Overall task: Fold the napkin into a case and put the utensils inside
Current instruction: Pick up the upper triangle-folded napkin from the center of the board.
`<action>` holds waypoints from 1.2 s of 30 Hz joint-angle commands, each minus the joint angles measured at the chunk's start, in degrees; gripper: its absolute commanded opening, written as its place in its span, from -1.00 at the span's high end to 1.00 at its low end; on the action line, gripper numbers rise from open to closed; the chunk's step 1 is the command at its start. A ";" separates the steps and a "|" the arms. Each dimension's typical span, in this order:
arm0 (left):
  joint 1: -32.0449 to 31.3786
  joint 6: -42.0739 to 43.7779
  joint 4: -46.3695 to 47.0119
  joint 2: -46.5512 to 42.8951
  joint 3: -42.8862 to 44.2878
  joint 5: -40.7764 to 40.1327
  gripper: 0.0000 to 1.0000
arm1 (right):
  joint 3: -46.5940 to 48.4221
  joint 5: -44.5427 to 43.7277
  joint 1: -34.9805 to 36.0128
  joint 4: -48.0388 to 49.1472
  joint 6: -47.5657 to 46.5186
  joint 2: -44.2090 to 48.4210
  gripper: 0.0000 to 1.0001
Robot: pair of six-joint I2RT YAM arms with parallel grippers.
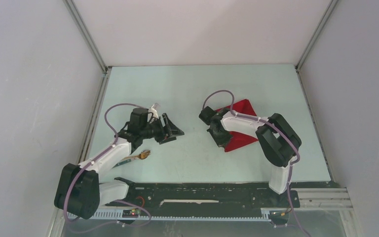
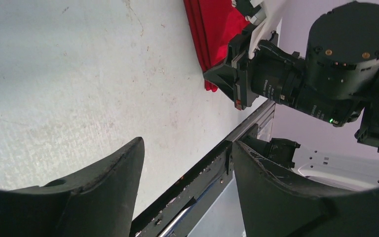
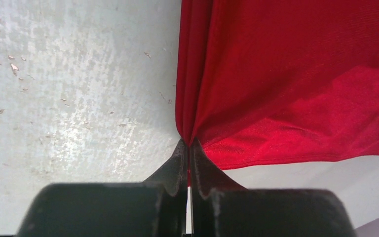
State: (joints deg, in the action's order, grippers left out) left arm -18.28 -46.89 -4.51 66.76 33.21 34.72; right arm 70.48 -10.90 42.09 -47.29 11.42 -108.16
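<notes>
Only close-up: napkin (image 3: 286,74) in right claw (image 3: 188,144)

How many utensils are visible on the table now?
2. The wooden fork lies near left, beside the left arm; the teal utensil sits just left of it, partly under that arm. More could be hidden beneath the arms.

White links and black joints on left arm (image 1: 106,158) and right arm (image 1: 244,122), mauve cable (image 1: 106,116) looping along each, black wedge fingers (image 2: 106,173)
</notes>
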 commanded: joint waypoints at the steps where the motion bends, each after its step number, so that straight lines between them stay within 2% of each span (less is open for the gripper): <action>1: 0.25 -0.17 2.52 1.31 -0.88 -0.40 -0.44 | -4.04 -6.62 1.05 7.89 -1.84 1.09 1.00; 5: -0.42 -7.56 12.06 5.57 -2.89 -0.46 -0.56 | -4.86 -3.67 0.59 9.15 -4.01 5.89 1.00; 8: -2.29 -15.16 20.45 10.17 -3.41 -1.96 -0.65 | -4.97 1.95 -0.69 8.50 -3.99 8.85 1.00; 11: -5.62 -23.35 27.81 15.94 -1.75 -5.33 -0.75 | -5.83 6.97 -1.81 8.09 -3.64 10.48 1.00; 15: -10.42 -32.80 36.33 24.23 2.58 -9.60 -0.78 | -7.31 9.54 -2.57 8.62 -3.60 12.30 1.00; 21: -14.68 -39.39 38.17 36.86 9.84 -15.88 -0.76 | -7.66 9.85 -3.82 7.62 -2.86 14.88 1.00; 25: -15.78 -42.51 41.21 42.84 12.55 -18.17 -0.62 | -7.95 10.27 -4.64 7.65 -2.72 16.46 1.00; 36: -16.68 -44.10 42.10 50.66 19.74 -18.85 -0.46 | -8.02 12.92 -6.20 8.20 -2.58 17.62 1.00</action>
State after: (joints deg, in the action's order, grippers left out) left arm -34.06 -89.71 35.83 115.66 50.96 17.45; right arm 62.52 0.95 36.29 -39.92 8.84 -93.01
